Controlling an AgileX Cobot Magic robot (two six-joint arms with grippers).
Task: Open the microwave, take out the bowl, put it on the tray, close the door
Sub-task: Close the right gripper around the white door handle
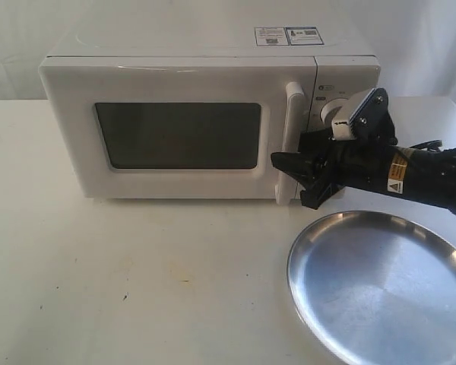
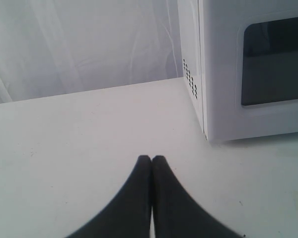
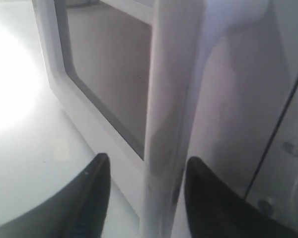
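Observation:
The white microwave [image 1: 182, 76] stands at the back of the table with its door [image 1: 178, 135] closed. The bowl is hidden. My right gripper [image 1: 292, 179] is open at the lower part of the vertical bar handle [image 1: 292, 114]. In the right wrist view the handle [image 3: 171, 99] runs between the two spread fingers of the right gripper [image 3: 146, 166], with gaps on both sides. The silver tray [image 1: 380, 285] lies empty at the front right. My left gripper [image 2: 151, 158] is shut and empty over bare table, beside the microwave's [image 2: 218, 74] left corner; it is outside the exterior view.
A round white knob [image 1: 330, 114] on the control panel sits partly behind the right wrist's camera mount. White cloth hangs behind the table. Vent holes [image 2: 189, 79] mark the microwave's left side wall.

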